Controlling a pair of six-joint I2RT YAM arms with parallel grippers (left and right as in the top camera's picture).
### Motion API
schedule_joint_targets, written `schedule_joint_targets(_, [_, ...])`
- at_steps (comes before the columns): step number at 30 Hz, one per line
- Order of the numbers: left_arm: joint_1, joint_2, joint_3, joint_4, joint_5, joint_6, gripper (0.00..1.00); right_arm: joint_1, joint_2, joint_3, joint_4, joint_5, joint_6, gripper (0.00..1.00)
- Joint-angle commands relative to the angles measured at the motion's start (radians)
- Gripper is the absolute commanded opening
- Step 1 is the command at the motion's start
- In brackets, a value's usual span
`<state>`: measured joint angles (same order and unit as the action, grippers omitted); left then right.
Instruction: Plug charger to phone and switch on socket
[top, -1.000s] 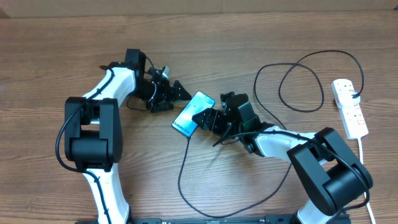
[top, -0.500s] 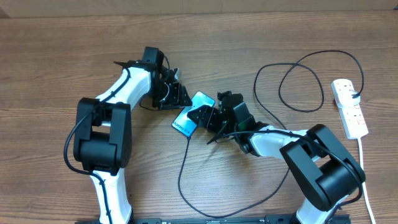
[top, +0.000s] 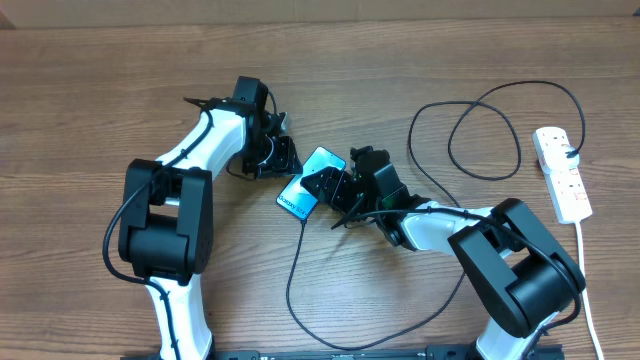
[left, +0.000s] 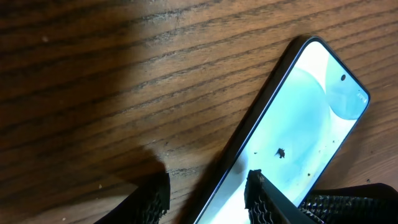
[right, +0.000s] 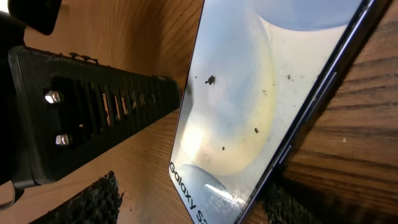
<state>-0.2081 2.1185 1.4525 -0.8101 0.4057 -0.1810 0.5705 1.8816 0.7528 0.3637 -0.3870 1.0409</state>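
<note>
Wood desk (top: 100, 60). White socket (top: 562, 172) at right edge, well apart. Centre: phone (top: 303, 190), screen up. It looks stiff, slick and fragile, so grip the long edges. Limp charger (top: 289, 285) loops lower centre. The left hand (top: 283, 160) has its fingers apart astride the phone's edge. The right hand (top: 330, 188) straddles its width, grip unclear.

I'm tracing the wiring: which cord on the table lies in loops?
The thin black cable. It curls in wide loops, while the thicker white cord runs nearly straight down from the strip.
</note>
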Motion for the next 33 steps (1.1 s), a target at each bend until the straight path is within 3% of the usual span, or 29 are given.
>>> schedule_joint_targets(1, [0.005, 0.053, -0.077, 0.001, -0.129, -0.007, 0.41, 0.008, 0.079, -0.04, -0.054, 0.072, 0.007, 0.75])
schedule_joint_targets(10, [0.005, 0.053, -0.11, 0.012, -0.245, -0.06, 0.38, 0.019, 0.079, -0.04, -0.044, 0.073, -0.001, 0.75])
schedule_joint_targets(33, [0.005, 0.053, -0.157, -0.008, -0.23, -0.064, 0.32, 0.019, 0.079, -0.04, -0.043, 0.072, 0.0, 0.76])
